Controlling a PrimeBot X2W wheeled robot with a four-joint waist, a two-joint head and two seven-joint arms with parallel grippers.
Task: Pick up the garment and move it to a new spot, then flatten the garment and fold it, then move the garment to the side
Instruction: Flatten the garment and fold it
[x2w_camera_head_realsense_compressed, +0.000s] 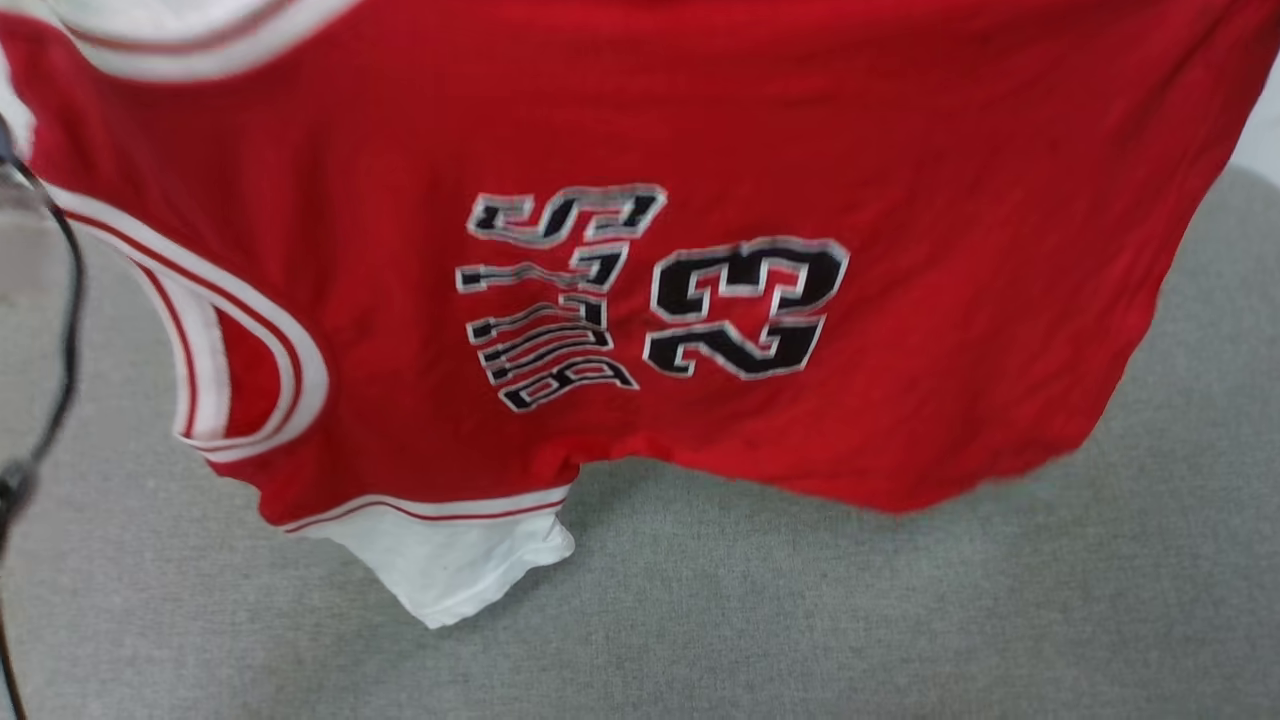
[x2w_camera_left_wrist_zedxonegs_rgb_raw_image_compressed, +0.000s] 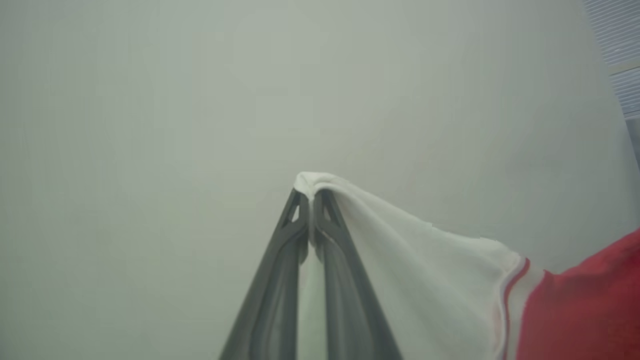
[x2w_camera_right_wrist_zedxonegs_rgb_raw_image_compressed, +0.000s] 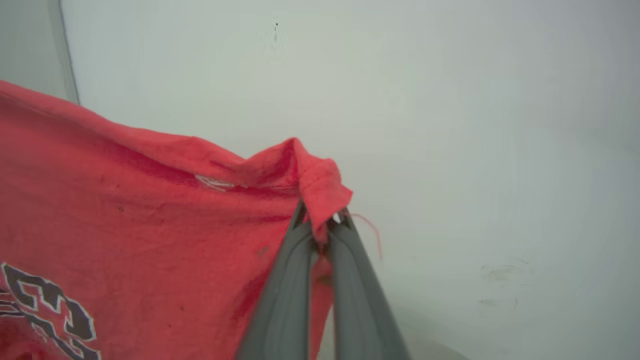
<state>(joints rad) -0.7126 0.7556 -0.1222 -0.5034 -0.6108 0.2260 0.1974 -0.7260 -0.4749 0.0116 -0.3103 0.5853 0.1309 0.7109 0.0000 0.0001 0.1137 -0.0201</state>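
Garment (x2w_camera_head_realsense_compressed: 900, 150) aloft | left gripper (x2w_camera_left_wrist_zedxonegs_rgb_raw_image_compressed: 311, 196) — pinching white sleeve (x2w_camera_left_wrist_zedxonegs_rgb_raw_image_compressed: 400, 250) | right gripper (x2w_camera_right_wrist_zedxonegs_rgb_raw_image_compressed: 322, 226) — pinching red corner (x2w_camera_right_wrist_zedxonegs_rgb_raw_image_compressed: 320, 187)

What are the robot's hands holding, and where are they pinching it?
Both hold the garment, lifted in the air. The left gripper pinches the tip of its white sleeve; the right gripper pinches a red corner.

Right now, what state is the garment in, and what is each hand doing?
garment: held up, hanging spread between both hands, chest print turned sideways.
left hand: shut, pinching the garment's white sleeve edge.
right hand: shut, pinching a red corner of the garment.
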